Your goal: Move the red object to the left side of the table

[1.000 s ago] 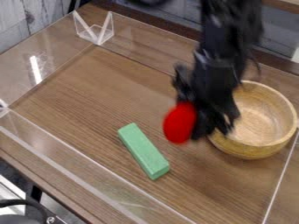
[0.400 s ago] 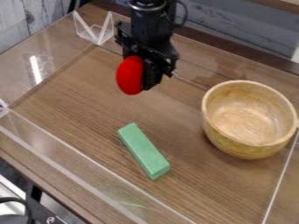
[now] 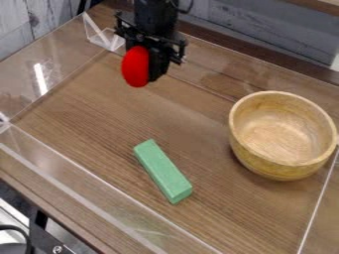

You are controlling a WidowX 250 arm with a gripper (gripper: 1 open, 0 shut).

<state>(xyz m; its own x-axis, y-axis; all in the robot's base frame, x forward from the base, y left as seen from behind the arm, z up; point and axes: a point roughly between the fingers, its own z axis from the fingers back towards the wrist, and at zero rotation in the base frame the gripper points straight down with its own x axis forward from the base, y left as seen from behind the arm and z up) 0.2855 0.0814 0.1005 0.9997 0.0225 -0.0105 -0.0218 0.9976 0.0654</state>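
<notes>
Counter (image 3: 93, 119) of brown wood-grain laminate, edged by low clear acrylic walls, fills your view. Nearest to you lies a flat green rectangular block (image 3: 163, 170), resting diagonally on the surface and well apart from everything else. Farther back and to the right stands a round, pale wooden bowl (image 3: 283, 134), upright and showing nothing inside.

Beyond these, toward the upper left, you find the black tool (image 3: 143, 65) pointing down, its jaws closed on the small rounded red strawberry-like toy (image 3: 137, 67). The toy hangs clear above the counter, near the far-left region and just in front of a small clear acrylic stand (image 3: 103, 36) at the back wall. Its green leafy top cannot be made out here; it is probably hidden within the jaws.

Handling, as a judgement: treat the toy as light and probably smooth plastic or soft rubber, not fragile, but rounded enough to roll once you let go. The grip appears to sit on the side of the body, with most of the red bulk showing beside the jaws; a hold across the widest part is the safer choice on so curved a surface. Transport looks well advanced. What remains is for you to lower the toy until it meets the counter on the left side before parting the jaws, so that it neither drops nor rolls toward the wall.
</notes>
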